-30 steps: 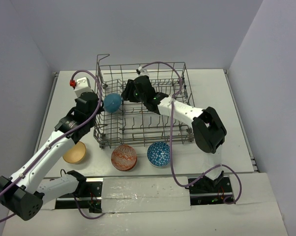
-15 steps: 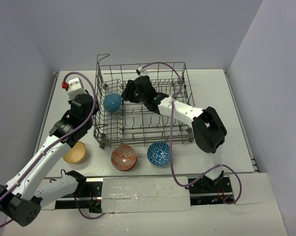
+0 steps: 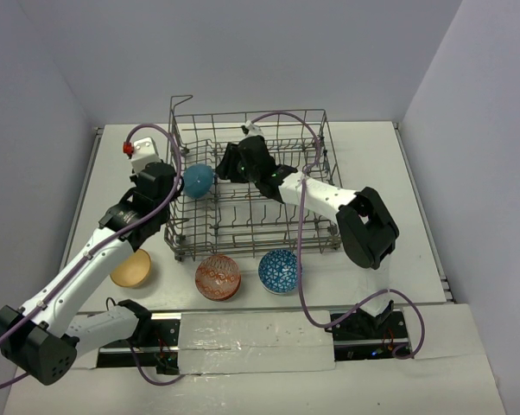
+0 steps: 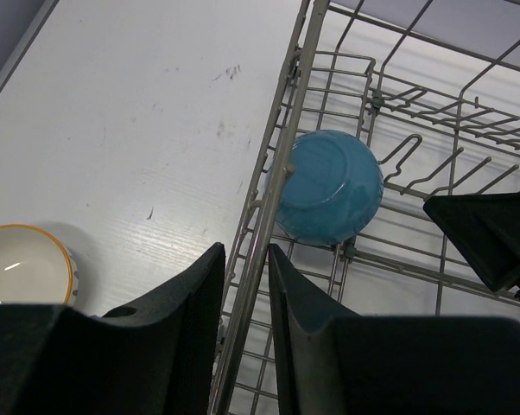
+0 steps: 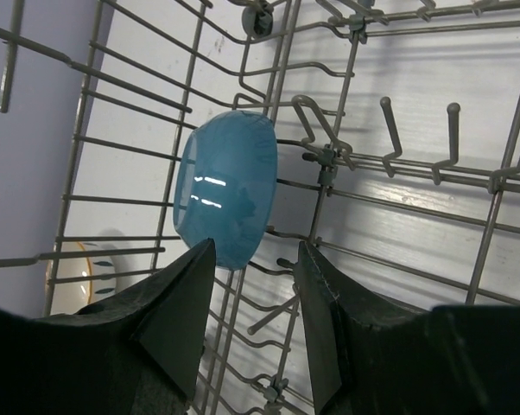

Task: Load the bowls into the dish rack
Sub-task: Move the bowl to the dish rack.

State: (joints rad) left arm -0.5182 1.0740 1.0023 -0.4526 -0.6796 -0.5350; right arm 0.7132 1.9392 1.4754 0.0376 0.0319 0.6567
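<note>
Hovering left pincer, released and empty, over the dish rack's left rim at frame centre. Holding right pincer released inside, facing the blue bowl standing on edge there. Leaving yellow bowl, red bowl, patterned bowl on table below.

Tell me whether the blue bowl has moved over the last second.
No. In the top view the blue bowl sits at the same spot inside the dish rack, by its left wall.

The dish rack is thin grey metal wire with a dull sheen. The blue bowl looks smooth and glossy. The counter is white, matt and faintly scuffed. The yellow-rimmed bowl gleams inside.
</note>
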